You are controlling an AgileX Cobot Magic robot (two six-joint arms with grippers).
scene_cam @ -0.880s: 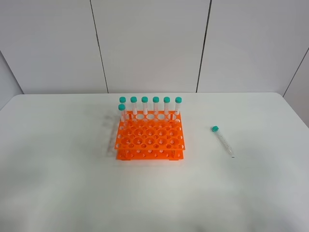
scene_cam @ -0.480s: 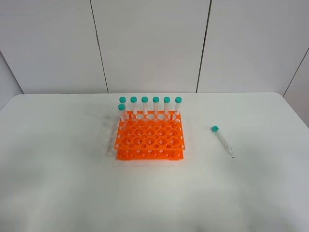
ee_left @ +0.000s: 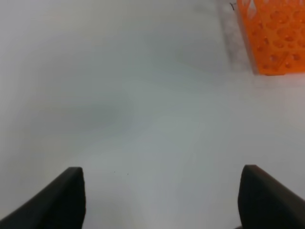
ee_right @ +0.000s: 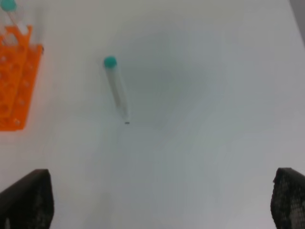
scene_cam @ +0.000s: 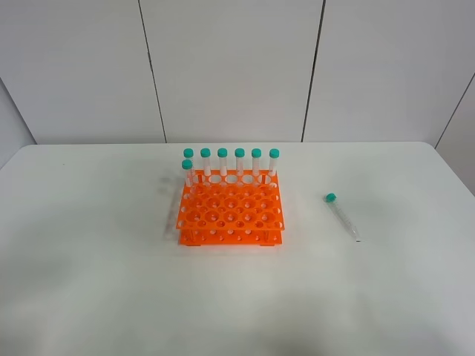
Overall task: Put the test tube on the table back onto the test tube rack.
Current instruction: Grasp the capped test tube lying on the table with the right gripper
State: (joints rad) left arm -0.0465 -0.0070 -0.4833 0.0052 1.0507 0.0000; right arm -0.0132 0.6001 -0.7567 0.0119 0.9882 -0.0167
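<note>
Loose test tube (scene_cam: 342, 216) lies flat right of centre, apart from rack (scene_cam: 231, 211); left gripper (ee_left: 162, 195) and right gripper (ee_right: 159, 198) spread wide, empty, likely pre-pickup.

The test tube (ee_right: 116, 90) lies flat on the white desk (ee_right: 214, 95), its teal cap pointing away from the right tool (ee_right: 159, 198) and its pointed tip towards it. The orange test tube rack (ee_right: 13, 90), cut off by the frame, stands apart from it with one of its capped tubes (ee_right: 8, 5) in view. The tool's dark fingers (ee_right: 28, 200) are spread wide above bare desk, holding nothing.
</note>
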